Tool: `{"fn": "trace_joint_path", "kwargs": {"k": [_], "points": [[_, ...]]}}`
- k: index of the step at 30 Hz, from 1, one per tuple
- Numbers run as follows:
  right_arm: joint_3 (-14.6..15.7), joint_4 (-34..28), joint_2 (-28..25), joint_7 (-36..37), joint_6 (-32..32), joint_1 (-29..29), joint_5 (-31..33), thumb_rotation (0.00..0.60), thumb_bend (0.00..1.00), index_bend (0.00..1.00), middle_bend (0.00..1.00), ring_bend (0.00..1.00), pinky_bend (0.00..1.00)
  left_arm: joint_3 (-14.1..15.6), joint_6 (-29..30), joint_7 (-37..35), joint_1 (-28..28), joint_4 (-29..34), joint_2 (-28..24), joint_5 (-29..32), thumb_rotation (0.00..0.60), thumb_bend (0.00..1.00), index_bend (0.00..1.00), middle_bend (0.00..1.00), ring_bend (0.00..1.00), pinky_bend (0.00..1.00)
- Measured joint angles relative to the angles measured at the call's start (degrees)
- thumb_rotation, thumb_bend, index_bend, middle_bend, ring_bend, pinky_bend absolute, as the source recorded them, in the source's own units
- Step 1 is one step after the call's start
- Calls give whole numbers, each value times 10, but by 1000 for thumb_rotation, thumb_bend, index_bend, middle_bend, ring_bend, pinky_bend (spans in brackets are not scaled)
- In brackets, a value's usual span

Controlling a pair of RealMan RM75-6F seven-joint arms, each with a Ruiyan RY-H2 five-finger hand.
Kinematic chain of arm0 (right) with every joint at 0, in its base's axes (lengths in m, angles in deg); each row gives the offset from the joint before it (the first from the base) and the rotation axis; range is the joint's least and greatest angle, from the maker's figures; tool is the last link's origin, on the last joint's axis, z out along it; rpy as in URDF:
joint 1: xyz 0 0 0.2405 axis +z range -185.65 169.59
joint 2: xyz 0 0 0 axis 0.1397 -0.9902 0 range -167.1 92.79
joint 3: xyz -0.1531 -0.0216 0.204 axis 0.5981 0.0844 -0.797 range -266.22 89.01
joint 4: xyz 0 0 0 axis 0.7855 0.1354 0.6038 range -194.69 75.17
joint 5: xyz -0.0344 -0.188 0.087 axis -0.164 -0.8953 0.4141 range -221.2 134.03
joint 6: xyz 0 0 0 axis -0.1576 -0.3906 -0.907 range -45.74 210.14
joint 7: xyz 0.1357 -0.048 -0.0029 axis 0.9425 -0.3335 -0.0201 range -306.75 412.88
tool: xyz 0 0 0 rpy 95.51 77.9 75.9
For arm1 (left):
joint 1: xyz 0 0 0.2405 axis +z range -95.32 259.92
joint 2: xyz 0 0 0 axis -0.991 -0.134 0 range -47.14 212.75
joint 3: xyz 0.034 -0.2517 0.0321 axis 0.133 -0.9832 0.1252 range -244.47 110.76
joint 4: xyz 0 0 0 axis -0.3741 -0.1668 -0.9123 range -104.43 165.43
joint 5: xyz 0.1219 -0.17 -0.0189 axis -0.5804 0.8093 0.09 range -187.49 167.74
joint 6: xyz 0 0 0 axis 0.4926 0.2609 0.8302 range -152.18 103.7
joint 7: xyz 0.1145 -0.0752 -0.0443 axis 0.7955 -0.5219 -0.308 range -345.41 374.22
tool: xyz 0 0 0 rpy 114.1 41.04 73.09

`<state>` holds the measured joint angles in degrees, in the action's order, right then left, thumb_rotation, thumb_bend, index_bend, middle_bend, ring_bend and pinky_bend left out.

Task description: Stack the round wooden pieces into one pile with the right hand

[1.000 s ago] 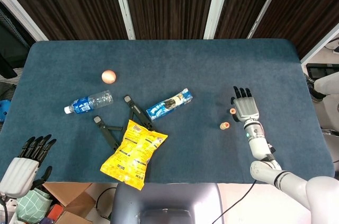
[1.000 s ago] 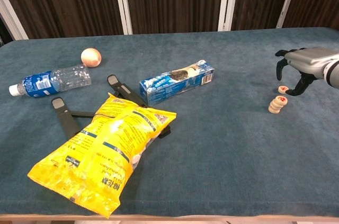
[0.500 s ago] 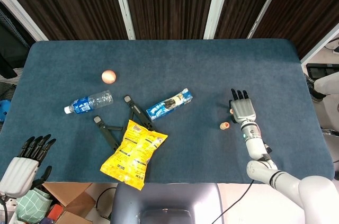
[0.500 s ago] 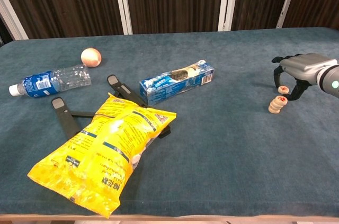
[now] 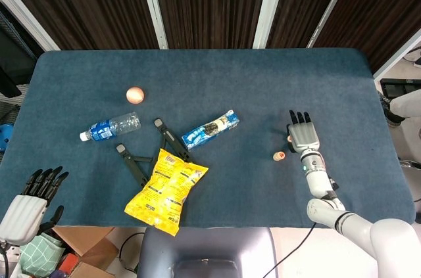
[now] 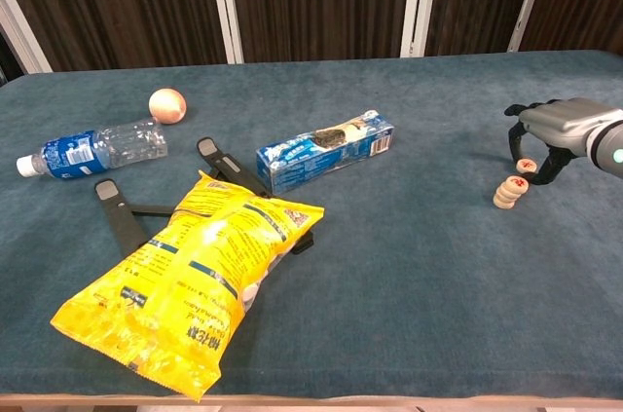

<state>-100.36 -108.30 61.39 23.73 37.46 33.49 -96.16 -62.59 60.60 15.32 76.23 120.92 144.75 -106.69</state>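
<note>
While our right hand [image 6: 557,130] hovers with fingers curled down around the loose wooden piece [image 6: 527,166], barely shifted and apparently now pinching it, the small pile [image 6: 508,192] waits just beside, unfinished.

Print shows on the yellow chip bag [image 6: 190,288] and the blue box [image 6: 326,150], but none is legible.
</note>
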Motion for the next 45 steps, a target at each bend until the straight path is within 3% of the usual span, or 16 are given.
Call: {"fn": "trace_joint_path", "kwargs": {"k": [6, 13, 21, 26, 35, 45], "points": [[-2, -59, -31, 22, -29, -11, -23, 600, 480, 647, 51, 0, 0, 0, 1, 0, 0, 0, 0, -1, 600, 475, 0, 0, 0, 26], [3, -191, -101, 48, -72, -34, -63, 600, 481, 643, 51, 0, 0, 1, 3, -1, 1, 0, 1, -4, 600, 476, 0, 0, 0, 26], [46, -310, -172, 31, -125, -72, -116, 600, 481, 636, 50, 0, 0, 2, 4, -2, 1, -1, 0, -4, 600, 476, 0, 0, 0, 27], [63, -312, -173, 9, -128, -79, -124, 600, 481, 632, 50, 0, 0, 2, 3, -2, 0, 0, 0, -6, 600, 476, 0, 0, 0, 26], [61, -272, -136, -3, -112, -68, -113, 600, 480, 629, 50, 0, 0, 1, 2, -3, 0, 0, 0, -3, 600, 475, 0, 0, 0, 26], [58, -271, -129, -1, -111, -66, -112, 600, 481, 599, 50, 0, 0, 2, 4, -7, 0, -1, -1, -4, 600, 476, 0, 0, 0, 26]]}}
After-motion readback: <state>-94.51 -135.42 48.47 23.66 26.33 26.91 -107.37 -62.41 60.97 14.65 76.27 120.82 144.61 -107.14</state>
